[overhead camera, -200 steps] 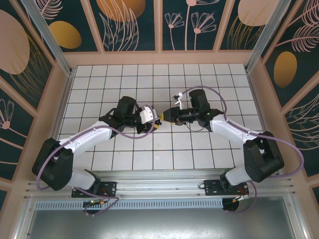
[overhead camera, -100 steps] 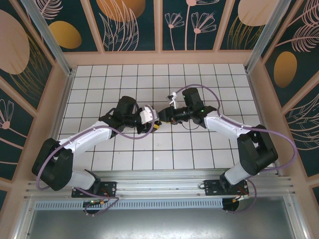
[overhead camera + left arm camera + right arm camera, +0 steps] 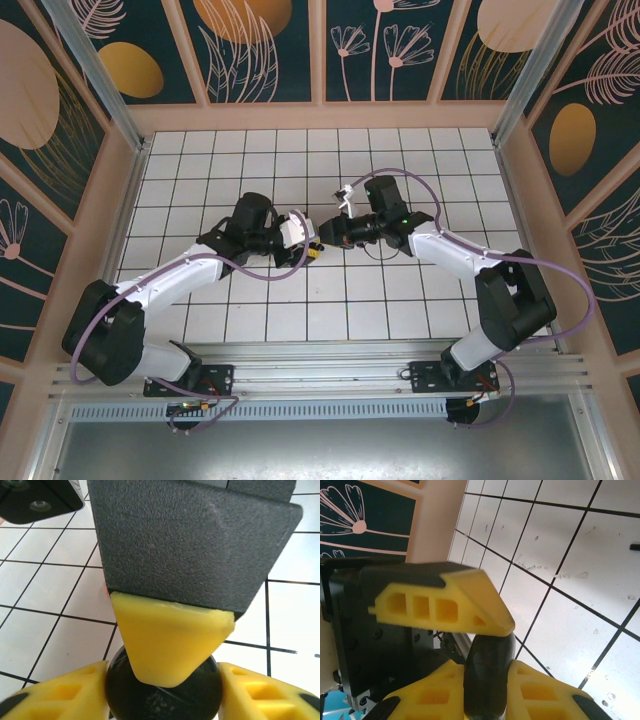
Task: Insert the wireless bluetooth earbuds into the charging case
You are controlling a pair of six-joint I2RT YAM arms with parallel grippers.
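Currently, the left gripper (image 3: 163, 692) is pinching a rounded black case (image 3: 160, 704) well above the tiled table (image 3: 45, 585), and the right gripper (image 3: 487, 682) is clamping it from the opposite side. Whether the earbuds are seated cannot be told, so insertion is judged not yet complete.

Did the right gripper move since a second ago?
Yes. The right gripper slid left across the lines of the tiled table, and it is now closer to the left gripper.
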